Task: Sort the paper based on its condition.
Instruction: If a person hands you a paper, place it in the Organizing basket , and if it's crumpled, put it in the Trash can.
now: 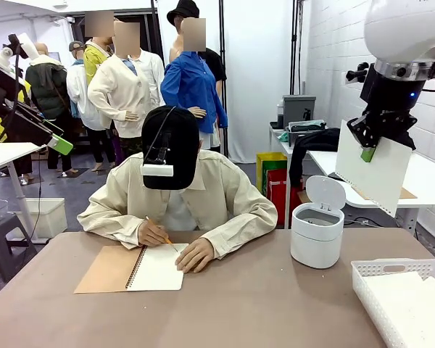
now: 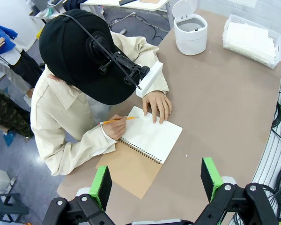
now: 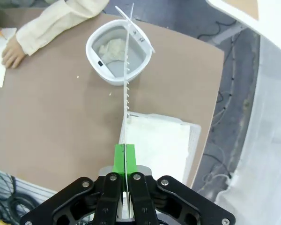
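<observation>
High at the right, my right gripper (image 1: 368, 150) is shut on a flat white sheet of paper (image 1: 375, 172) that hangs above the table's right end. In the right wrist view the gripper (image 3: 124, 157) holds this sheet (image 3: 127, 84) edge-on, its torn notched edge showing, over the white slotted basket (image 3: 193, 136) and the open bin (image 3: 99, 63). Flat white paper (image 3: 154, 143) lies in the basket; crumpled paper (image 3: 110, 47) lies in the bin. My left gripper (image 2: 156, 180) stands open high over the table's left side, with nothing between its green pads (image 2: 101, 183).
A person sits at the far side writing with a pencil (image 2: 119, 120) in a spiral notebook (image 1: 158, 270), both hands on it. The white bin (image 1: 317, 233) with its lid up stands right of middle. The basket (image 1: 391, 267) is at the near right corner.
</observation>
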Tool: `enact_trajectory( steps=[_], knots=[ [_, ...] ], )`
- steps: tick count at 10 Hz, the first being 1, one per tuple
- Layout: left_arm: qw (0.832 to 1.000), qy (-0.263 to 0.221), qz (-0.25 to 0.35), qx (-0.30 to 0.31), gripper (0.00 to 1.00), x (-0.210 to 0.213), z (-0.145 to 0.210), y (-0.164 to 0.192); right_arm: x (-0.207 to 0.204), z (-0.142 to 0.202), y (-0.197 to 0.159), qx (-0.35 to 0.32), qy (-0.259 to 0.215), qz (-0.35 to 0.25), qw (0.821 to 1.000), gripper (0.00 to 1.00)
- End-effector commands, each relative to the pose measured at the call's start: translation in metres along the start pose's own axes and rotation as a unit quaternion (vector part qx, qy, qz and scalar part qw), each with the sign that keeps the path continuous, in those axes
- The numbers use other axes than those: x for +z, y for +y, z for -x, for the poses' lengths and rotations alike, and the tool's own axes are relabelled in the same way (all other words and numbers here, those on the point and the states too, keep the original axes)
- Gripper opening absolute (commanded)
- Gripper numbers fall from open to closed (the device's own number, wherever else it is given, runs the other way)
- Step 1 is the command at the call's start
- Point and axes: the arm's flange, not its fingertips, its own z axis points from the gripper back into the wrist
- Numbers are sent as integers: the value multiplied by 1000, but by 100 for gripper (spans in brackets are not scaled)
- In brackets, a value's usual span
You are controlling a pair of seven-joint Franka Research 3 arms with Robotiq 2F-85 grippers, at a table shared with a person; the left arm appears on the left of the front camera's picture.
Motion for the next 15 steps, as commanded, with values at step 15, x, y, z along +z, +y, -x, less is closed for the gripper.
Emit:
enact_trajectory(
  steps=[15],
  knots=[
    [1000, -1, 1, 0, 100, 1, 0, 1, -59, 158, -40, -115, 84, -50, 989, 0]
  ],
)
